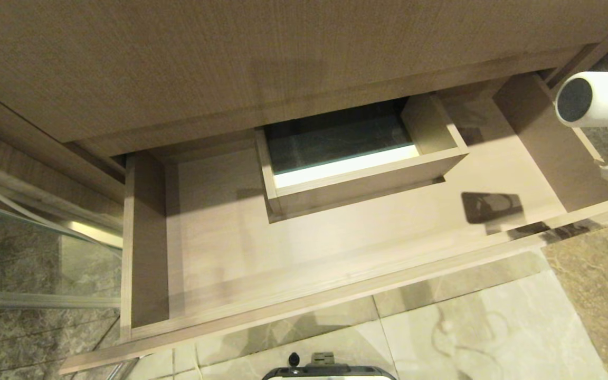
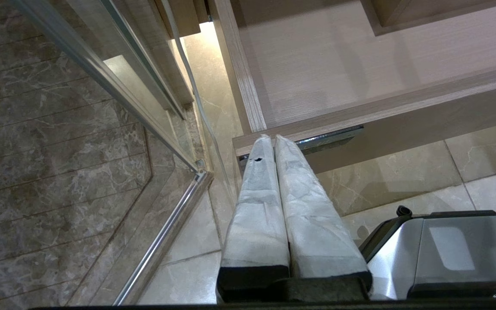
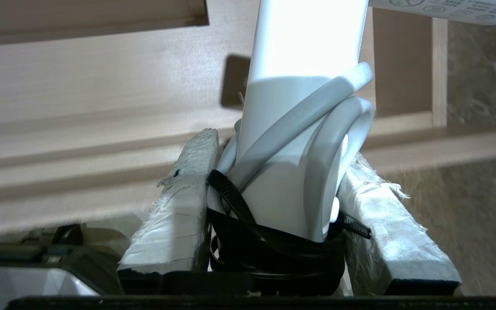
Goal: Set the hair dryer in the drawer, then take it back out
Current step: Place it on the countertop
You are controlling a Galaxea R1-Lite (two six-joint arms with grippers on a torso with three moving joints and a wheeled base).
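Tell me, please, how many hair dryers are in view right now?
1. The hair dryer is held by its handle in the right gripper, beside the open drawer's right end, not inside it. None shows in the visible drawer interior.

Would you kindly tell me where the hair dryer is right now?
The hair dryer is at the head view's right edge, held in the right gripper above the open drawer's right end, not inside it.

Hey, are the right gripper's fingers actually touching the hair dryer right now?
Touching. The right wrist view shows the right gripper with both padded fingers pressed against the hair dryer at its handle and coiled cord.
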